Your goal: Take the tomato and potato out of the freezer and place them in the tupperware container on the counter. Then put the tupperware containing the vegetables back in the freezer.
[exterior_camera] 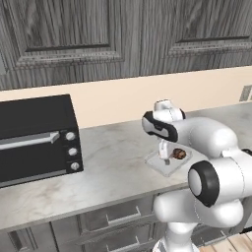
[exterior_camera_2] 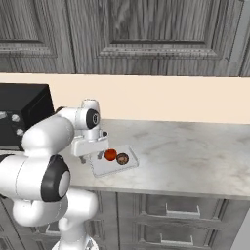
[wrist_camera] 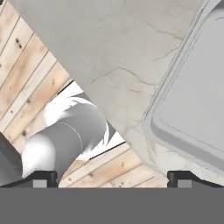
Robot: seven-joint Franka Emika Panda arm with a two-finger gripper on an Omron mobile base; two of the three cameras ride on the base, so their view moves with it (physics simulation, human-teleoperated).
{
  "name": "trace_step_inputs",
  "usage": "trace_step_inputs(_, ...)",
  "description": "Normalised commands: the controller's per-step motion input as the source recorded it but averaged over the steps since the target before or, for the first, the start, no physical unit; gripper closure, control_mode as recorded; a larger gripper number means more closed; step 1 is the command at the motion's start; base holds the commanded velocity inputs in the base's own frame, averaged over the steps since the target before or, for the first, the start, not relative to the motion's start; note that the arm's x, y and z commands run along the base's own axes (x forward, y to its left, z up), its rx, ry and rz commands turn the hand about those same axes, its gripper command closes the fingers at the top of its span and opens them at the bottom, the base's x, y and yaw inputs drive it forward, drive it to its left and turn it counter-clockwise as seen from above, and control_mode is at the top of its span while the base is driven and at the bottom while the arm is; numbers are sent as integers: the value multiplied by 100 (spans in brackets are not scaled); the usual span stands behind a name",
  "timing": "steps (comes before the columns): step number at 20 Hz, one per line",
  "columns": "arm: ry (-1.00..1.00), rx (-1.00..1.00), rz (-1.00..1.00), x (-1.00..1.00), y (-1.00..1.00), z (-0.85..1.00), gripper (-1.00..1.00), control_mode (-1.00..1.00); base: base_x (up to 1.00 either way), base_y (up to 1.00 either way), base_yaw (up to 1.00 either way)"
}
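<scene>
Left base view – step: both vegetables look already loaded, so you are at the point of picking up the tupperware container (exterior_camera: 165,165); the potato (exterior_camera: 179,154) lies in it near its far end.
Left base view – gripper: the gripper (exterior_camera: 165,156) hangs low over the tray's near side, with the jaws spread wide and nothing between them.
Left base view – bench: the counter (exterior_camera: 113,162) is a marbled bench; a black toaster oven (exterior_camera: 37,138) stands well apart to the left.
Right base view – contents: the tomato (exterior_camera_2: 110,155) and potato sit just beside each other in the tray, which lies near the bench's front edge.
Right base view – advice: take the tray by its low rim, away from the vegetables, and keep it level, or they may roll.
Hand view – aim: the tray's rounded corner is off to the right, so centre one wall between the jaws before closing.
Hand view – room: wooden floor (wrist_camera: 26,70) shows beyond the bench edge.
Room: grey panelled wall cabinets (exterior_camera_2: 146,34) above, drawers (exterior_camera_2: 185,215) below.
</scene>
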Motion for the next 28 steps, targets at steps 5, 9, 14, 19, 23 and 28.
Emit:
trace_step_inputs(5,0,4,-12,10,32,-26,-100,-100,0,0,0)
trace_step_inputs(9,-4,1,-8,11,8,-31,-100,-100,0,0,0)
trace_step_inputs(14,-16,-4,-8,32,0,-40,-100,-100,0,0,0)
trace_step_inputs(19,-13,-2,0,21,0,-26,-100,-100,0,0,0)
trace_step_inputs(23,-3,0,0,0,0,-21,-100,-100,0,0,0)
trace_step_inputs(28,0,0,0,2,0,-24,-100,-100,0,0,0)
